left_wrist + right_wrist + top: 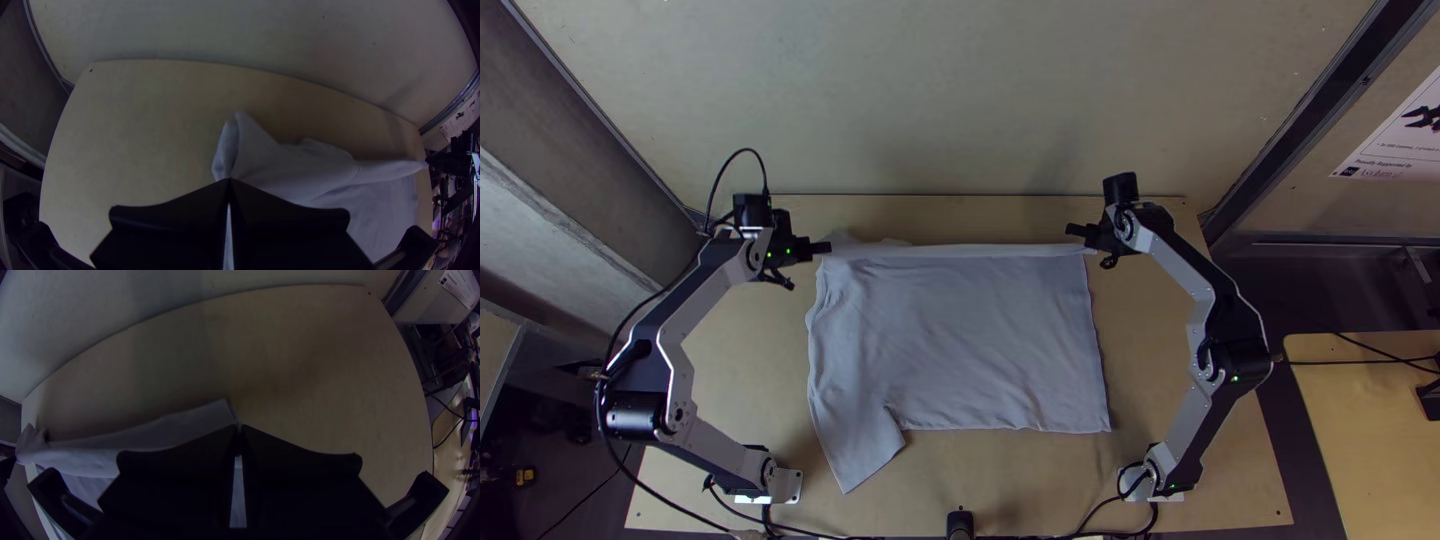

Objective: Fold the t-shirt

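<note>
"Shirt, quick?"

"T-shirt [960, 340]: grey, laid out mid-bench [735, 370], light creases. One sleeve [862, 455] angles out toward my side, near my left arm's base."

"Left tool?"

"My left tool [827, 247] is at the shirt's far left corner, fingers pressed together on cloth. From its wrist view, a couple of peaks of fabric poke past the tips of that left tool [229, 181]."

"Right tool?"

"My right tool [1072, 230] has the far right corner pinched. Its wrist view: a corner of cloth right at the tips."

"Between them?"

"Far edge runs nearly straight from one to the other, a narrow band of cloth. Small bit sticks out behind it, nearer the left. Rest spreads toward me. Logged."
</note>
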Action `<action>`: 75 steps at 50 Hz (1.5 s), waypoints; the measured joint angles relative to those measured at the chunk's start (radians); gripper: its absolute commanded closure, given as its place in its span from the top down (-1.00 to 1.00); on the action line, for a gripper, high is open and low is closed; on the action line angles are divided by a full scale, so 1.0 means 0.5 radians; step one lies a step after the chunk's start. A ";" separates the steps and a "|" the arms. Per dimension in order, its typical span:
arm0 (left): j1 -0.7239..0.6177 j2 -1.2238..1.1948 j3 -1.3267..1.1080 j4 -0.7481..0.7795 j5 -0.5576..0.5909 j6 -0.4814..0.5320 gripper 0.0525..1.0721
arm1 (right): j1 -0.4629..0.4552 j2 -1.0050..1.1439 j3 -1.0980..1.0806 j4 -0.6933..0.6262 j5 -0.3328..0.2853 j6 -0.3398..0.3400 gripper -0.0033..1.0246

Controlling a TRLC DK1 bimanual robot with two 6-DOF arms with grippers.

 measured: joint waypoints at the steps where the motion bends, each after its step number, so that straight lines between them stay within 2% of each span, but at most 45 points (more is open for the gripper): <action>1: 0.000 -0.015 -0.031 0.013 0.000 0.000 -0.95 | 0.000 -0.011 -0.027 0.009 0.000 0.000 -0.95; 22: -0.047 -0.174 -0.555 0.280 -0.001 0.000 -0.95 | 0.017 -0.166 -0.506 0.269 0.014 0.001 -0.95; 24: -0.053 -0.174 -0.610 0.332 -0.002 0.000 -0.86 | 0.017 -0.166 -0.539 0.291 0.014 0.000 -0.94; 25: -0.057 -0.174 -0.633 0.354 -0.002 0.000 -0.71 | 0.017 -0.166 -0.554 0.302 0.014 0.001 -0.92; 28: -0.066 -0.173 -0.696 0.403 -0.009 0.000 -0.09 | 0.017 -0.166 -0.583 0.317 0.014 0.000 -0.65; 31: -0.074 -0.172 -0.726 0.411 -0.037 -0.001 0.09 | 0.017 -0.166 -0.602 0.326 0.015 0.000 -0.29; 33: -0.073 -0.172 -0.737 0.411 -0.056 -0.001 0.22 | 0.017 -0.166 -0.612 0.330 0.016 0.000 0.06; 36: -0.063 -0.171 -0.738 0.414 -0.079 0.000 0.35 | 0.017 -0.173 -0.636 0.333 0.023 0.000 0.69; 37: -0.059 -0.171 -0.738 0.414 -0.079 0.000 0.40 | 0.017 -0.176 -0.648 0.333 0.024 0.001 0.85; 38: -0.054 -0.172 -0.738 0.414 -0.079 0.000 0.45 | 0.017 -0.182 -0.661 0.332 0.028 0.001 0.93; 46: 0.005 -0.172 -0.706 0.298 -0.086 0.000 0.91 | 0.004 -0.322 -0.726 0.244 0.031 0.010 0.93; 52: 0.057 -0.179 -0.584 0.059 -0.086 0.002 0.91 | -0.007 -0.539 -0.768 0.180 0.031 0.010 0.93; 61: 0.072 -0.375 -0.531 -0.079 -0.085 0.056 0.91 | -0.015 -0.947 -0.880 -0.013 0.031 0.027 0.93; 75: -0.071 -0.740 -0.528 -0.537 -0.084 0.174 0.91 | -0.015 -1.418 -0.945 -0.347 0.031 0.047 0.93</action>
